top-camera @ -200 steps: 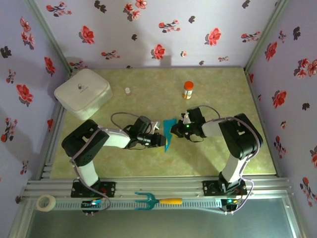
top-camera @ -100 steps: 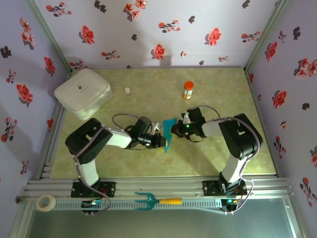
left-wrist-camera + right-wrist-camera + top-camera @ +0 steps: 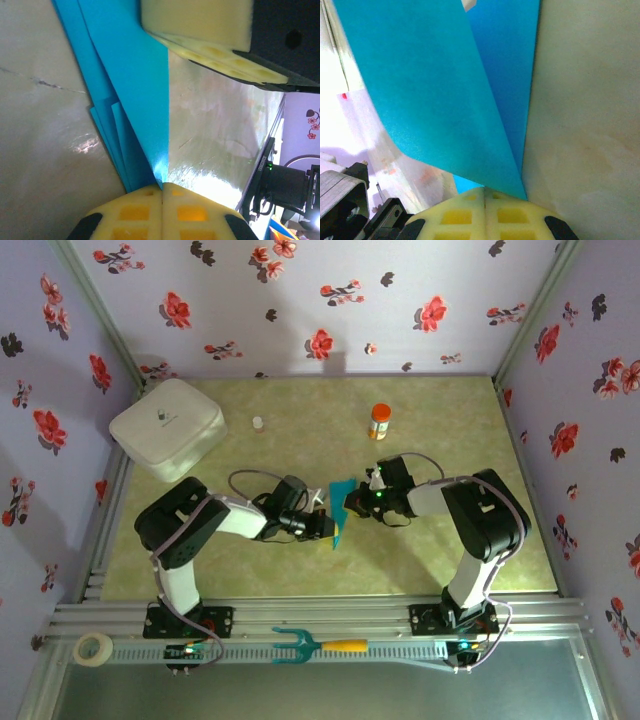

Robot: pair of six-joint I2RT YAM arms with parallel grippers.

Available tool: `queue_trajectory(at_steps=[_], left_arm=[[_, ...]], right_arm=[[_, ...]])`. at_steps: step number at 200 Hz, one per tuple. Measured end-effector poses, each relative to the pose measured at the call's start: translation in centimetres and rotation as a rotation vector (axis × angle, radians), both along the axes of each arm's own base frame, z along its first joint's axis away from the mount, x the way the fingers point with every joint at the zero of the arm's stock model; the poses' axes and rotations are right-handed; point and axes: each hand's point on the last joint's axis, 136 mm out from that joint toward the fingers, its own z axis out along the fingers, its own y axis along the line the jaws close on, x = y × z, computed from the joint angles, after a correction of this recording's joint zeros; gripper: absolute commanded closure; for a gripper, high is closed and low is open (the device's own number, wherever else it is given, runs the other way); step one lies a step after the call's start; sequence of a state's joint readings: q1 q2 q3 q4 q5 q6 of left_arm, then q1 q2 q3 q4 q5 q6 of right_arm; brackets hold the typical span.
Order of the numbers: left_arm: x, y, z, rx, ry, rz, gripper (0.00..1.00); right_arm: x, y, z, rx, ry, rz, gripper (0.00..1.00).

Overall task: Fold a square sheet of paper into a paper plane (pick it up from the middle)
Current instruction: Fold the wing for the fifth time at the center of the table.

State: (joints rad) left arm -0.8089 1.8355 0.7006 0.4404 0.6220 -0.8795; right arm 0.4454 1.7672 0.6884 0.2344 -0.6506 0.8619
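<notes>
- The paper sits mid-surface, right between the two end effectors, already folded into several layers and narrowing to a point at its near end.
- In the top view its long axis runs from near to far, leaning a little off square with the surface edge.
- The left end effector reaches in from the left and meets the paper low down, close to the near point. In its wrist view the yellow pads are pressed together on the paper's edge.
- The right end effector comes from the right and meets the paper farther along, toward the wider far half. Its pads are likewise pressed together, pinching a layer.
- So both arms are touching the paper and neither is nearer; they grip from opposite sides, offset along the long axis.
- We judge the coming move hinges on that offset: a crease along the axis needs one pinch to anchor while the other carries its layer across.
- We cannot tell whether the paper rests flat or is partly lifted; one layer curls upward in the right wrist view.
</notes>
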Motion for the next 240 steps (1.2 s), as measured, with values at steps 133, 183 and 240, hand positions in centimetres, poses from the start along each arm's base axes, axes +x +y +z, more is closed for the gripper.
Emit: queue_trajectory(at_steps=[133, 183, 240], left_arm=[[-0.9, -0.1, 0.0, 0.010, -0.016, -0.028, 0.87], [-2.0, 0.3, -0.2, 0.038, -0.010, -0.041, 1.00], [-2.1, 0.3, -0.2, 0.049, -0.018, -0.040, 0.93]], right_arm=[[0.0, 0.0, 0.0, -0.008, -0.002, 0.005, 0.99], [0.0, -0.1, -0.1, -0.013, -0.002, 0.008, 0.99], [0.0, -0.1, -0.1, -0.014, -0.002, 0.007, 0.99]])
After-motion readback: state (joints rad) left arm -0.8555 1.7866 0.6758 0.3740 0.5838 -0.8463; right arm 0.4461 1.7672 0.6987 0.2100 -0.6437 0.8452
